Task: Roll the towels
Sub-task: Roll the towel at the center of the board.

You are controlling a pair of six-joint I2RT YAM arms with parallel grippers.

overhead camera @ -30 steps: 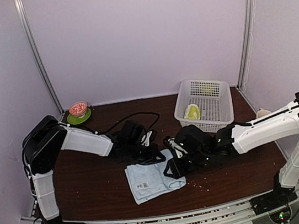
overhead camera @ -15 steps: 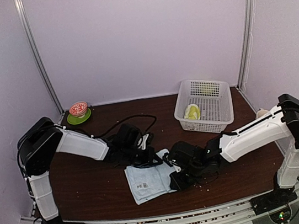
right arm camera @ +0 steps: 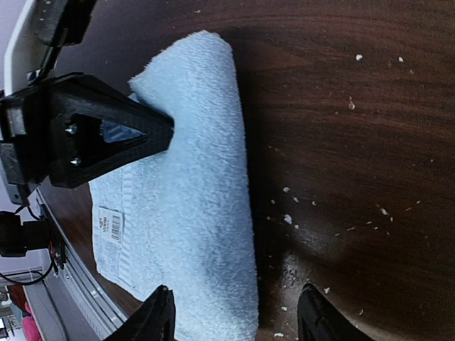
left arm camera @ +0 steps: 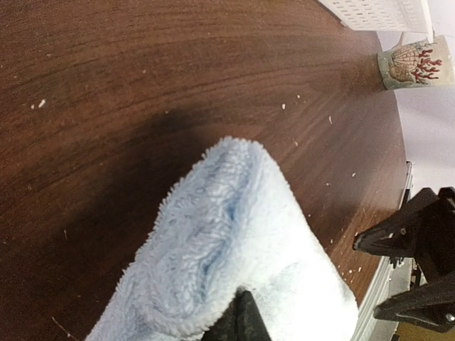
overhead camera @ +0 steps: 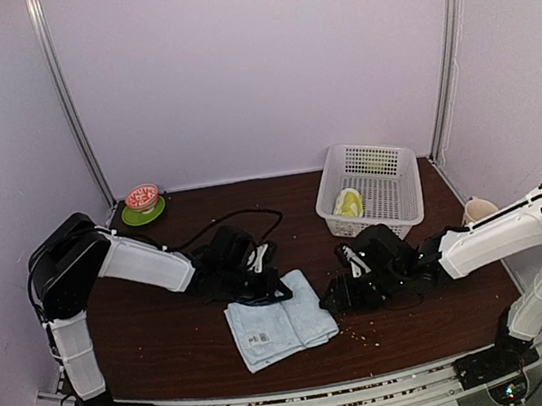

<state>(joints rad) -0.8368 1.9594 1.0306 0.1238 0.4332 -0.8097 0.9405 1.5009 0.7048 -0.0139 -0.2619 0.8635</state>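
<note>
On the dark bench (overhead camera: pixel 170 348), the white basket (overhead camera: pixel 404 179) at upper right holds the yellow-green towel (overhead camera: pixel 350 202). The light-blue towel (overhead camera: pixel 278 325) lies folded at lower centre, with a rounded fold along its right edge; I judge its roll barely begun. The right jaws stand wide and empty just right of that fold. The left jaws touch the towel's upper edge, and I cannot tell whether they pinch it. Next I must catch the fold and turn it leftward evenly.
</note>
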